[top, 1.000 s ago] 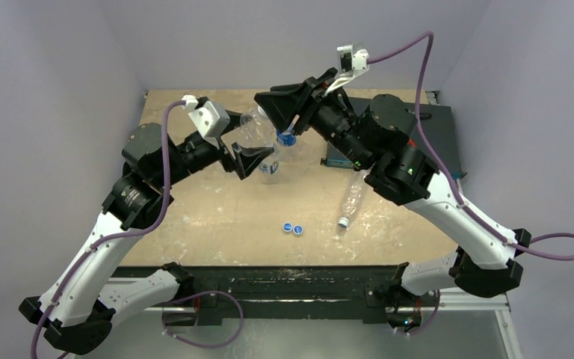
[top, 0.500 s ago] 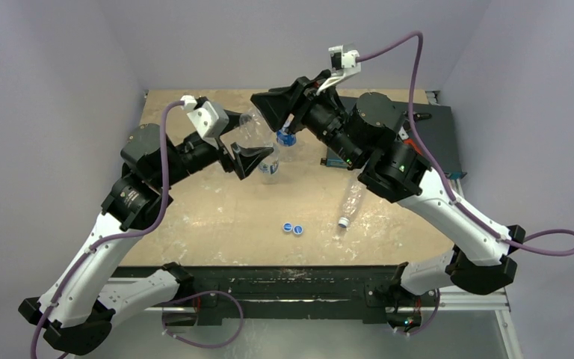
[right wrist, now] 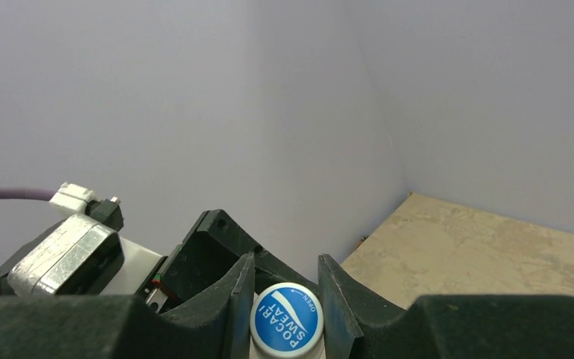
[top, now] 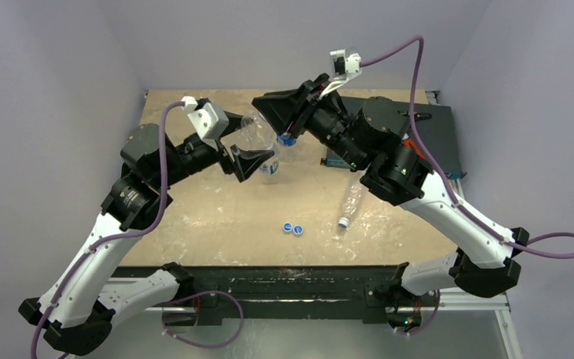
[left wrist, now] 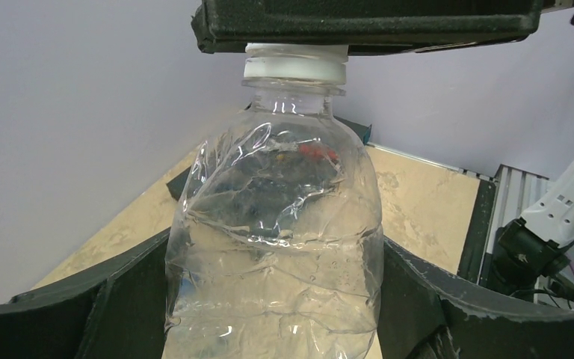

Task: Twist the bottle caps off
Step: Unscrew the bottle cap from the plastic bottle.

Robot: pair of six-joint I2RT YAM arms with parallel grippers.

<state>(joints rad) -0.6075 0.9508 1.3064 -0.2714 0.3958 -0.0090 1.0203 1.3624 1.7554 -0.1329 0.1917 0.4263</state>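
Top view: the left gripper (top: 250, 143) clamps the crinkled clear bottle (top: 258, 133) by its body, above the far half of the table (top: 209, 213). The blue-topped cap (top: 287, 140) lies at 12 o'clock from that grip, and the right gripper (top: 287, 134) is closed on it.

Left wrist view: the bottle's long axis runs from 6 to 12 o'clock. Its body is wedged between both fingers, and the cap at 12 sits under the right gripper's dark fingers.

Right wrist view: the cap faces the lens at 6 o'clock, pinched from both sides. The right wrist therefore looks lined up along the bottle's axis, so the twist likely falls to the right arm while the left braces.
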